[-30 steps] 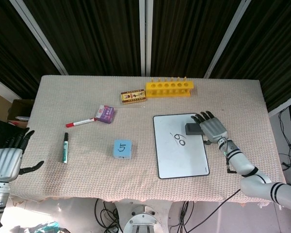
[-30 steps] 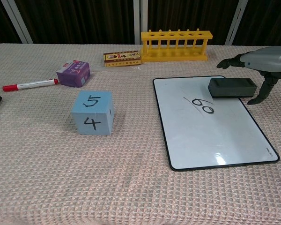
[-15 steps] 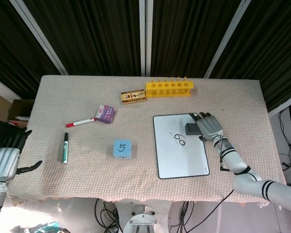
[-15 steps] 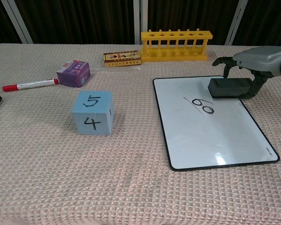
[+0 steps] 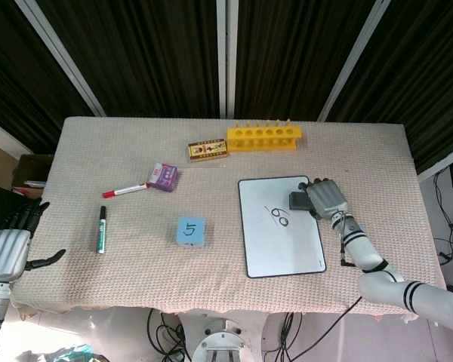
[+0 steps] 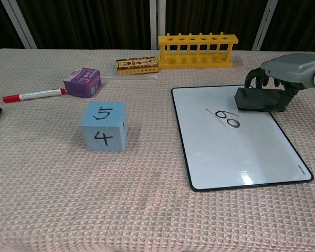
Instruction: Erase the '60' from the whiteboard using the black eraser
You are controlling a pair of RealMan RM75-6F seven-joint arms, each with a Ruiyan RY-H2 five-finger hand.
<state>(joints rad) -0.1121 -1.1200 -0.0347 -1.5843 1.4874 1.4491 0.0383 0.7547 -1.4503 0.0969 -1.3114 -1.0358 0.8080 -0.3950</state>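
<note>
I am curling my right hand (image 6: 283, 73) over the black eraser (image 6: 256, 98), fingers wrapping its long sides. It is lying crosswise on the whiteboard (image 6: 236, 152), and the '60' (image 6: 227, 117) is sitting just beyond its left end, toward me. My left hand (image 5: 7, 249) is hanging spread, far off.

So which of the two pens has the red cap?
The red-capped marker beside the purple box; the other marker, nearer the table edge, is green and black.
</note>
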